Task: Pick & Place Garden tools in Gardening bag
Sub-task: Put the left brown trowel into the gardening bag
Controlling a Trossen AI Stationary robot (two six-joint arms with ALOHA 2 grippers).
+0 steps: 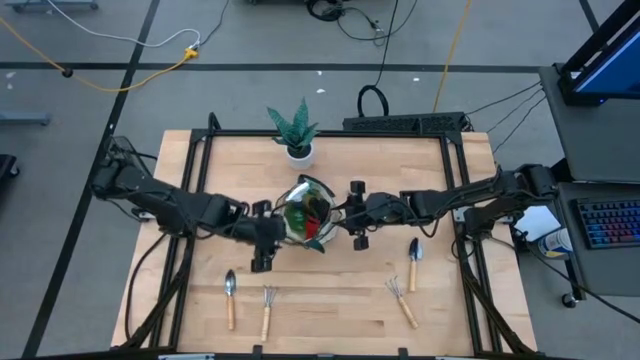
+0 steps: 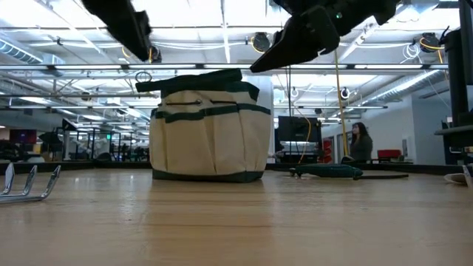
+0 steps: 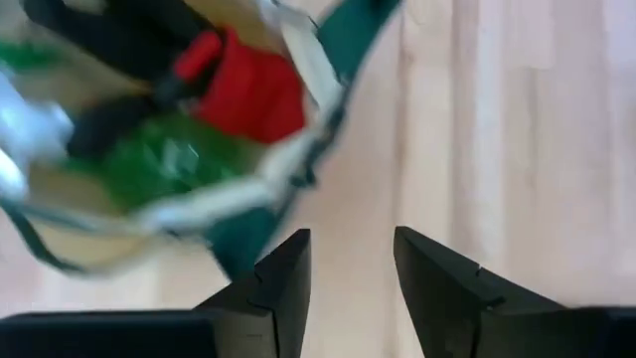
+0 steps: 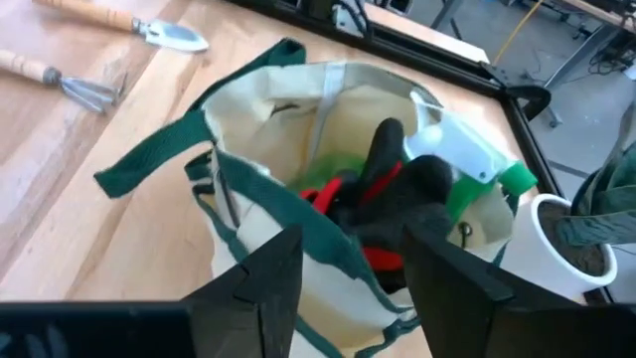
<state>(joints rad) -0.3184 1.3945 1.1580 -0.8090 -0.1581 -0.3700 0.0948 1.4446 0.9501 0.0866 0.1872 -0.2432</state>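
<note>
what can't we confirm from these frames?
- Gardening bag contents: hidden by its wall in the low view.
- Pruning shears: not identifiable among the glove and spray bottle, right wrist view.
- Left wrist view: motion-blurred, so bag contents are only colour patches beyond the open left pincer.

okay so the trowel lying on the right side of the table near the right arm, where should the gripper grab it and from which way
Grip the trowel on its wooden handle, the half nearer the table's front edge, coming straight down from above. It lies flat with the metal blade pointing toward the right gripper, so fingers closing across the narrow, straight handle should hold better than on the thin blade. The hand rake lies apart from it, leaving room to descend.
</note>
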